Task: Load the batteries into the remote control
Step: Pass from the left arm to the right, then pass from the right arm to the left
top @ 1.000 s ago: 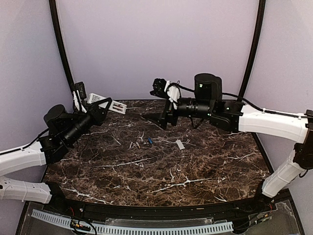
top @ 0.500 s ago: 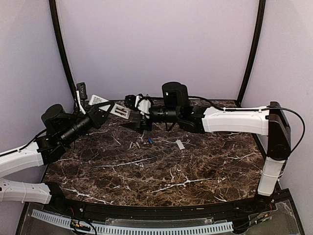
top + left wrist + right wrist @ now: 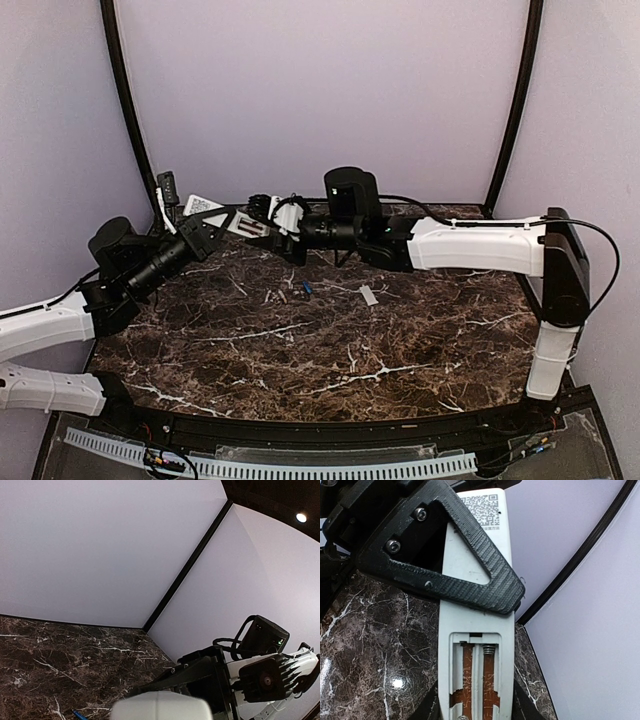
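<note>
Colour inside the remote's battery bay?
Orange-brown inside the battery bay; remote casing white. Right wrist view.

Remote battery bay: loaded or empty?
Empty, as far as shown. Right wrist view: remote control uncovered, both battery bay slots bare, spring exposed. A blue battery lies on the table.

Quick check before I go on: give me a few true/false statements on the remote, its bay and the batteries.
1. The left gripper holds the remote off the table. True.
2. The battery bay is covered. False: it is open, and the cover lies on the table.
3. Both slots are loaded. False: both are empty.
4. A blue battery lies on the table. True.
5. The right gripper is far from the remote. False: it is at the remote's bay end.
</note>
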You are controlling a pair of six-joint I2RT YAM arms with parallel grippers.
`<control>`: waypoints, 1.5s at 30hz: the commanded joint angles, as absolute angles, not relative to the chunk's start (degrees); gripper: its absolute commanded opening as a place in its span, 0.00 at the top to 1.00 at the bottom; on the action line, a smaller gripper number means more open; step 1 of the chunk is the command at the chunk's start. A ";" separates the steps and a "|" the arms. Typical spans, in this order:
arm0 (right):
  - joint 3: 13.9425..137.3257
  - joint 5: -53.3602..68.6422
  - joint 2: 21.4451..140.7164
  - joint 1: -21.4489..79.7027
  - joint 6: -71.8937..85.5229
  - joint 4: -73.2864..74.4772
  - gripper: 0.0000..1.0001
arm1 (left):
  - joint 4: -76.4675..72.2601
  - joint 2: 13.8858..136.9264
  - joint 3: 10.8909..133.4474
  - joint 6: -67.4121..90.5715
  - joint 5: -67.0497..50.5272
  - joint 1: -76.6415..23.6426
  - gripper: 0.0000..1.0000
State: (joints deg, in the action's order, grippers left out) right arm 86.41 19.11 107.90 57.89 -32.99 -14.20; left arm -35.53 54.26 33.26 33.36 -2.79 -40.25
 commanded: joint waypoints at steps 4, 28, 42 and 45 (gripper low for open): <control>91.58 16.41 108.63 58.93 -28.99 -11.48 0.80 | -45.77 55.83 29.47 37.49 -2.13 -40.17 0.53; 90.88 16.80 108.11 59.33 -28.52 -9.54 0.85 | -47.97 57.78 29.98 37.00 0.91 -40.12 0.84; 105.44 11.40 114.39 54.88 -7.13 12.61 0.36 | -41.64 51.55 27.90 31.23 11.68 -40.12 1.00; 109.50 8.65 118.72 52.00 2.68 20.28 0.43 | -38.70 48.34 25.31 30.30 18.35 -40.01 1.00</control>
